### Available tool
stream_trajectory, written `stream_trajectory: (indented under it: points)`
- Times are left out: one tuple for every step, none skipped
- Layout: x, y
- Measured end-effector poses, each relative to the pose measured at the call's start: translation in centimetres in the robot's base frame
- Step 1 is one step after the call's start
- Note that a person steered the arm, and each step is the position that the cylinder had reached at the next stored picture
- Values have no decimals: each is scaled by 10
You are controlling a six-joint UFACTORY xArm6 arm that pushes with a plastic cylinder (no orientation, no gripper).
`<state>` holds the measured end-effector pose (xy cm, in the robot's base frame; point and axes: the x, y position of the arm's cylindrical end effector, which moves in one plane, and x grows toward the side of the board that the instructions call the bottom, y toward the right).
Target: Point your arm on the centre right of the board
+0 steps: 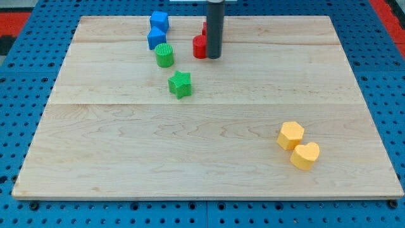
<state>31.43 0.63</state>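
Observation:
My tip [214, 57] stands near the view's top, just right of the middle, on the wooden board [209, 158]. It touches or nearly touches a red block [200, 47] on its left. Part of another red block [204, 29] shows behind the rod. Two blue blocks sit left of it: a blue cube [159, 20] and a second blue block [156, 37]. A green cylinder [164, 56] and a green star [180, 84] lie below them. A yellow hexagon [290, 135] and a yellow heart [305, 155] lie at the bottom right, far from the tip.
The board lies on a blue pegboard table [25, 82]. A red strip [389, 12] shows at the top right corner.

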Motion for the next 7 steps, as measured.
stream_trajectory:
  points:
    - [0,-27]
    - [5,-1]
    - [37,68]
    - [76,93]
    - [76,93]
    - [76,93]
    - [76,94]
